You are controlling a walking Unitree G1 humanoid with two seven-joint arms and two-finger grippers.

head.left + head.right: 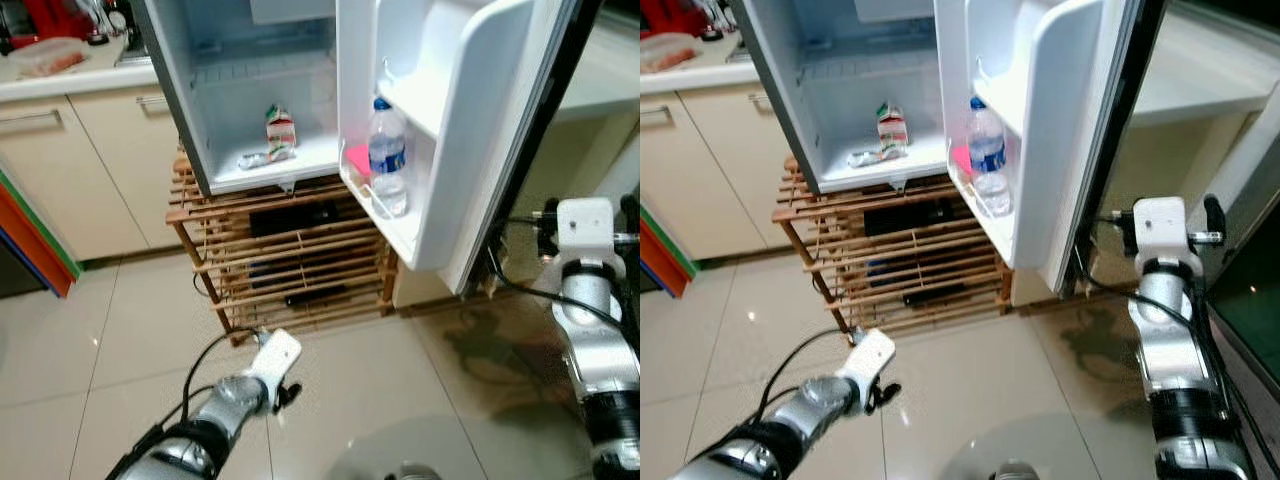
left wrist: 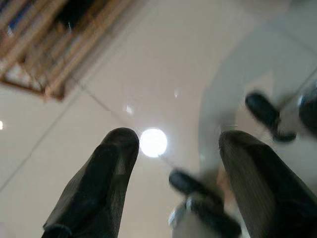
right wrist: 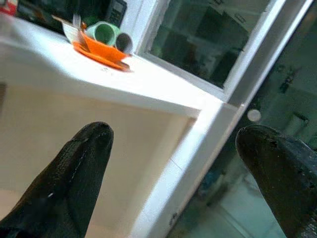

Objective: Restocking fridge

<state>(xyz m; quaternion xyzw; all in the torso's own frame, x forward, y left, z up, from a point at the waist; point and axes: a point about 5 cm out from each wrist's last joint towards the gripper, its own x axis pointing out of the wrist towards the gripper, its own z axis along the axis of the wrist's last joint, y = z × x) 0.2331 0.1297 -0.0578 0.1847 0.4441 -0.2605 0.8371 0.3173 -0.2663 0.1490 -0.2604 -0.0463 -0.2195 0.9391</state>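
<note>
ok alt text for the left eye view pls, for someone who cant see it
A small open fridge stands on a wooden slatted rack, with a carton inside and a water bottle in the door shelf. Below, the left arm's gripper hangs over the tiled floor; the right arm rises beside the door.

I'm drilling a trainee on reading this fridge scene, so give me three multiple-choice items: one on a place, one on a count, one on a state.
1. Where does the water bottle stand?
A. in the door shelf
B. on the wooden rack
C. on the floor

2. How many bottles stand in that door shelf?
A. three
B. one
C. none

3. How is the fridge door?
A. shut
B. taken off
C. swung open

Answers:
1 A: it stands upright behind the door shelf's rail.
2 B: a single blue-labelled bottle stands there.
3 C: the door's inner side faces the camera and the fridge interior lies exposed.
</note>
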